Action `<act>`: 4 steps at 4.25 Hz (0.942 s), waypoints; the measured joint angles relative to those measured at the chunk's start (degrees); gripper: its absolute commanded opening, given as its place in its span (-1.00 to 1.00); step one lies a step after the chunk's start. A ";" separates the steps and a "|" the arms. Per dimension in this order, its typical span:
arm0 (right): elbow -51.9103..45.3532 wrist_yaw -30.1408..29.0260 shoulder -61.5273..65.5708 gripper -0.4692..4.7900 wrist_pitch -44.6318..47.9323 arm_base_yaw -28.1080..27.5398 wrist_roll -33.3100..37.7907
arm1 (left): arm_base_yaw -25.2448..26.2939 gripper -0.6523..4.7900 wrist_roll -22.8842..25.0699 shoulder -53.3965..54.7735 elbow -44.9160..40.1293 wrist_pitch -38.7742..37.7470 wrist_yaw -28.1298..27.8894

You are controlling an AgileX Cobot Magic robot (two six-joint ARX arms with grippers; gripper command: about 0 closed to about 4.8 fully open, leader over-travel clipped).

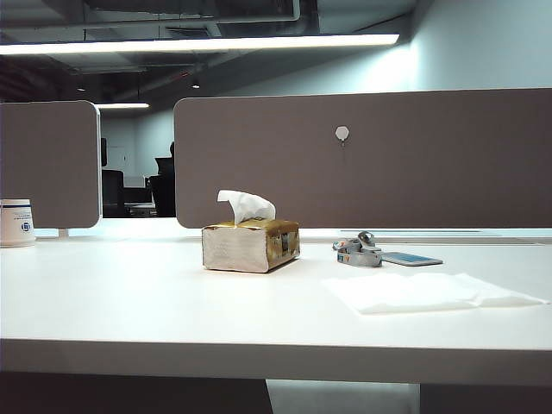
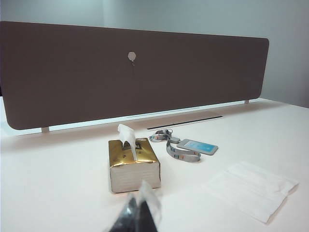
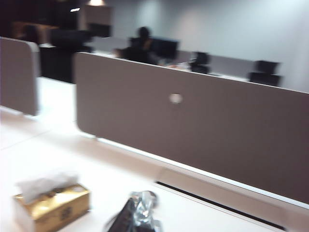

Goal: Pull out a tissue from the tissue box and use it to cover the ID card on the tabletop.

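So the tissue box (image 1: 251, 244) sits mid-table, card (image 1: 411, 259) just right of it, uncovered. A loose tissue (image 1: 429, 291) lies in front of the card. Both grippers, left (image 2: 137, 215) and right (image 3: 135, 220), hover short of the box, pressed together, empty. Covering's left.

White cup (image 1: 17, 222) far left, 2 grey-brown divider panels (image 1: 362, 159) behind, loose flat tissue (image 1: 427, 291) right.
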 measured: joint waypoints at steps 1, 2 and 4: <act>4.72 -5.66 7.48 -0.84 0.48 0.02 0.04 | 0.00 -0.78 -0.04 0.00 0.00 -0.07 0.00; 12.35 -5.16 51.08 -0.84 25.70 23.12 0.04 | 0.00 -0.78 -0.04 0.00 -0.02 -0.09 0.00; 21.40 -3.32 60.59 -0.84 26.88 25.05 0.04 | 0.00 -0.78 -0.07 0.02 -0.02 -0.13 0.00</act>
